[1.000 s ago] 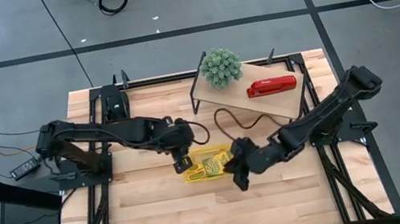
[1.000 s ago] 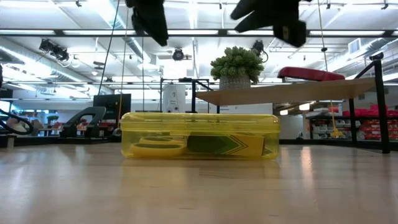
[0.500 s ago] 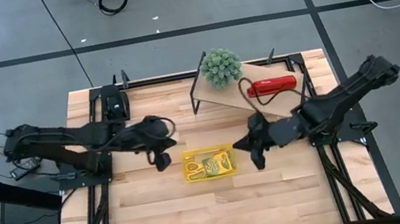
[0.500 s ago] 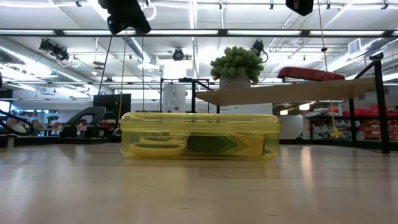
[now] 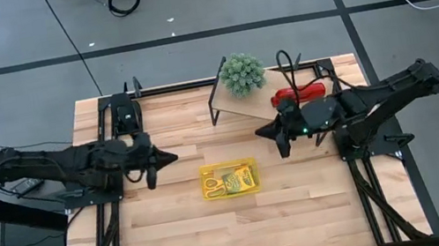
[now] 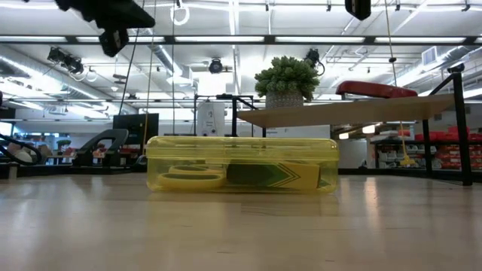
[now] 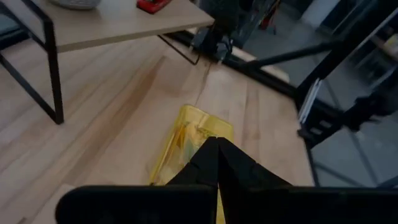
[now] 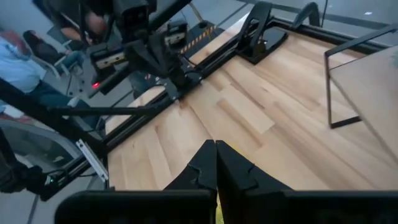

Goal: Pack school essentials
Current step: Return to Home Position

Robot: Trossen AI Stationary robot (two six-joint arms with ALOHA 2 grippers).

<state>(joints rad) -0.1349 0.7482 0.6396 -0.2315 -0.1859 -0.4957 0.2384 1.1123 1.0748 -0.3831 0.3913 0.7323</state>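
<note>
School essentials lie packed in the yellow supply box [image 5: 229,179], which sits flat near the middle of the table [image 5: 185,236] with its lid down. Through its clear wall in the low view I can pick out the yellow-handled scissors [image 6: 192,179] and the green-and-yellow crayon box [image 6: 271,175] side by side; anything smaller in there is too hard for me to tell. With the lid on, I judge the packing done and only the retreat to home left. That would explain the arms. Both are raised off the wood, one on each side of the box and touching nothing. The left gripper [image 5: 170,158] is on the box's left and the right gripper [image 5: 261,133] on its right, nearer the shelf. On each wrist camera the fingers meet in a closed point with nothing between them, so I read both as pinched together and empty. Farther back, the raised wooden shelf [image 6: 339,113] carries the round green potted plant [image 6: 286,77] and the red stapler [image 6: 375,90], neither meant for packing. The right arm hangs over that shelf's corner close to the stapler, so I would watch that side. Beyond the table, the right wrist camera catches a person [image 8: 18,62] seated well clear of the rig.
</note>
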